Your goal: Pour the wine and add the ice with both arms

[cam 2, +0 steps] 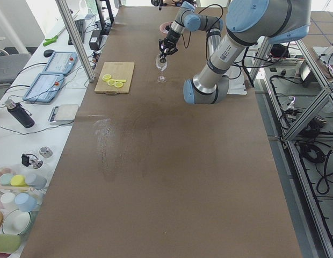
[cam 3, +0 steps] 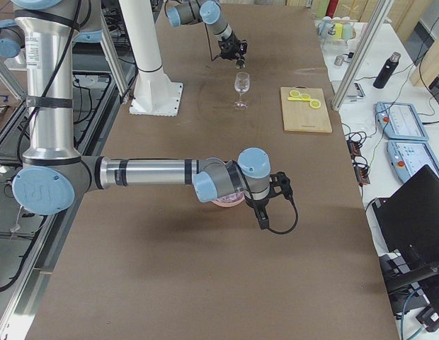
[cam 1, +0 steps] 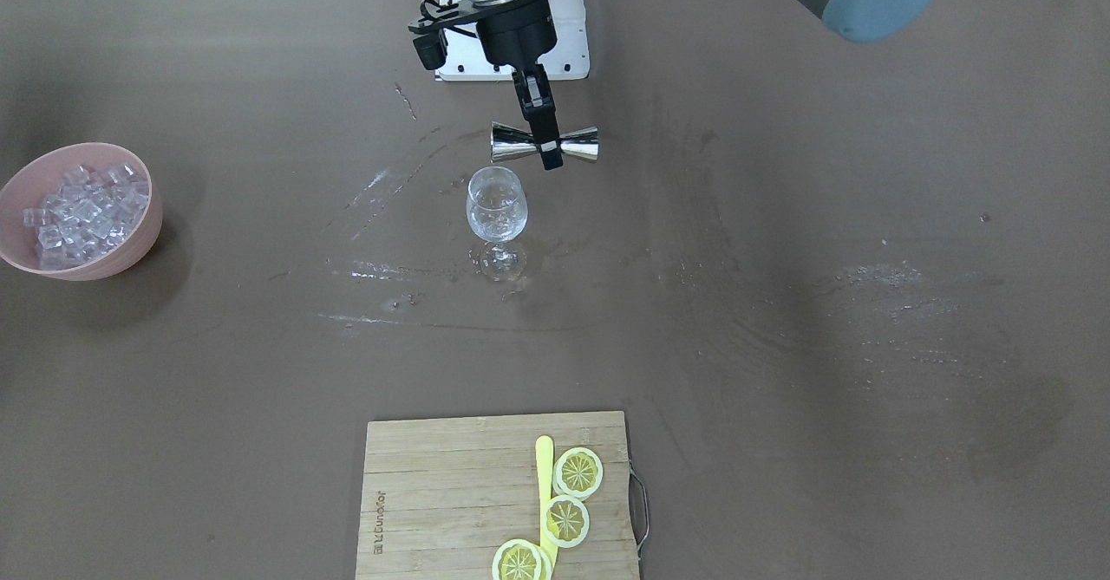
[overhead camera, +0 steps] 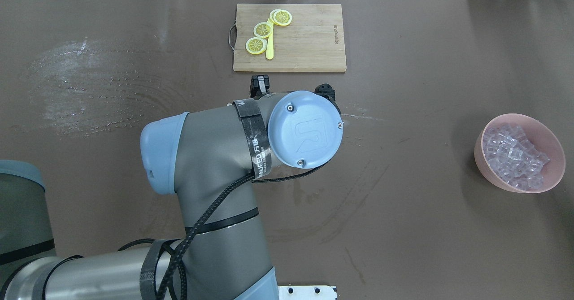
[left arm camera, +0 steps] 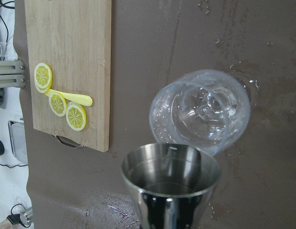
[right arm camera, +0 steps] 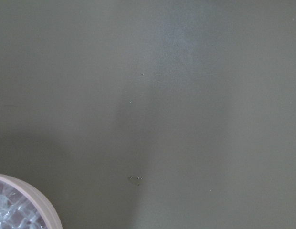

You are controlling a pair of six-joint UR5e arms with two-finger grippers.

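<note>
The jigger [cam 1: 512, 142] is clamped at its waist by the left gripper [cam 1: 546, 148], with the jaws narrowed onto it. It is held on its side just above and behind the rim of the wine glass [cam 1: 496, 207]. Pouring is judged to be the step in hand. For it to be done well, the mouth nearer the glass should be brought over the middle of the opening before more tilt is given. The tilt should be eased, not snapped, and the rim should not be knocked: a stemmed glass is probably tipped easily, and the table [cam 1: 780, 346] around it is already wet.

The ice [cam 1: 85, 211] is heaped in the pink bowl [cam 1: 139, 246], well apart from the glass. The right gripper [cam 3: 263, 216] is seen near that bowl from the side only, so the state of its jaws cannot be told.

"UR" is embossed on the pale blue joint cap [overhead camera: 307, 129]. Lettering is printed on the black strap [overhead camera: 255, 143] and the cutting board [cam 1: 434, 493], but neither can be read with certainty.
</note>
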